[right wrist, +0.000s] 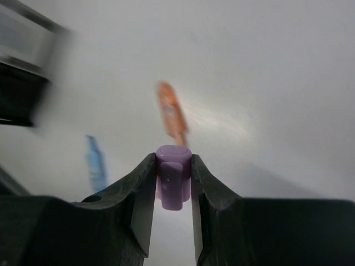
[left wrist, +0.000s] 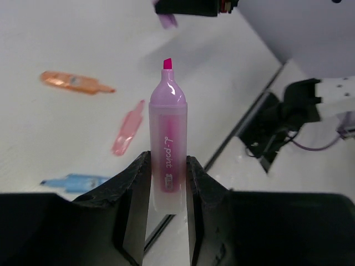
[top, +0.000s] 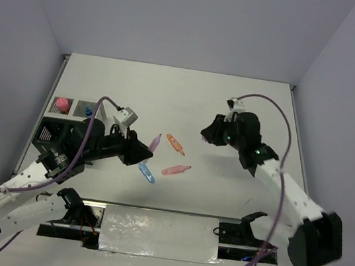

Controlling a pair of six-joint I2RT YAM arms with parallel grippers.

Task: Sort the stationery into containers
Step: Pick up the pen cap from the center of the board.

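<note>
My left gripper [top: 145, 151] [left wrist: 167, 162] is shut on an uncapped pink-purple highlighter [top: 155, 144] [left wrist: 167, 147], its pink tip pointing away, held above the table. My right gripper [top: 206, 136] [right wrist: 173, 166] is shut on a small purple cap [right wrist: 173, 178]; it also shows in the left wrist view [left wrist: 167, 21]. An orange pen [top: 175, 144] [left wrist: 75, 82] [right wrist: 171, 113], a pink pen [top: 176, 170] [left wrist: 127, 128] and a blue pen [top: 147, 172] [left wrist: 75, 182] [right wrist: 95, 163] lie on the table between the grippers. The organizer [top: 54, 129] stands at the left, partly behind my left arm.
A pink-capped tube [top: 62, 104] and a blue-capped bottle [top: 88, 111] stand in the organizer's far compartments. The table's left edge runs close to the organizer. A black clamp and cables [top: 251, 219] sit at the near edge on the right.
</note>
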